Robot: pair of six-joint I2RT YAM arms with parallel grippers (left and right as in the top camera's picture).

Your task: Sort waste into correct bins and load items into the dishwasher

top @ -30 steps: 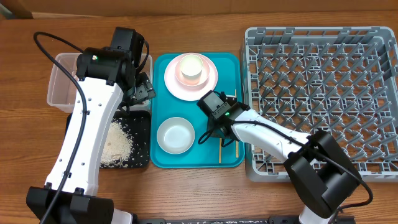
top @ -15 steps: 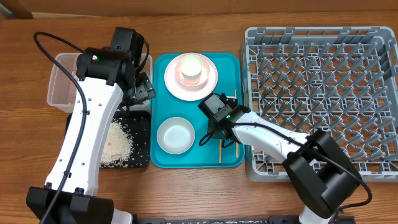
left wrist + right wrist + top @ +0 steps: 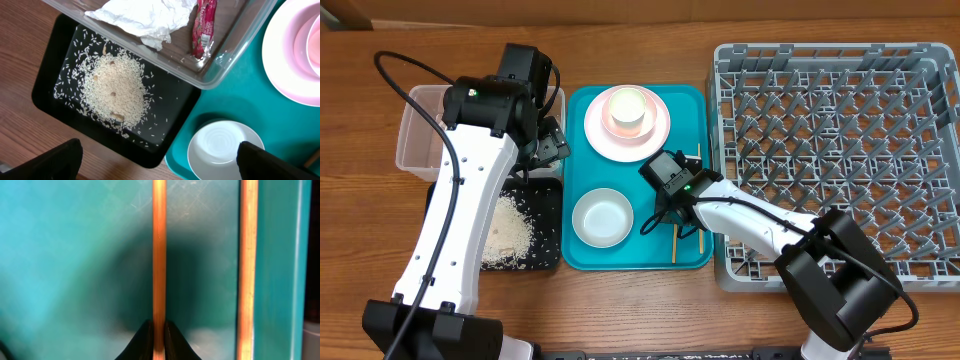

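**Right tool pinched on one chopstick at the tray's right rim; rack lies directly right**

1. Tool state. In the right wrist view the right tool (image 3: 159, 330) is closed to a narrow pinch on a chopstick (image 3: 159, 255), one fingertip on either side of the stick. The left tool (image 3: 159, 147) is spread wide and holds nothing. It hangs above the corner where the tub (image 3: 235, 55), the black tray (image 3: 50, 85) and the teal tray (image 3: 225, 100) meet.

2. Key relation. The gripped chopstick lies flat on the teal tray, its long axis parallel to the tray's right rim (image 3: 280, 255). The second chopstick (image 3: 248, 255) lies just beside it, parallel and not touching, between the gripped stick and the rim. The rack (image 3: 840, 120) stands just right of that rim. The right arm is plainly the nearer one.

3. Clearances. Judgement: moving to the rack means lifting over the second chopstick, the rim and the rack's wall. A sideways drag would likely roll the second stick. The bowl (image 3: 602, 217) is apart to the left. The plate (image 3: 655, 135), carrying the cup (image 3: 628, 108), sits at the far end of the tray.

4. Waste. The napkin (image 3: 145, 15) and wrapper (image 3: 204, 27) lie in the tub. The rice (image 3: 115, 87) is heaped in the black tray.
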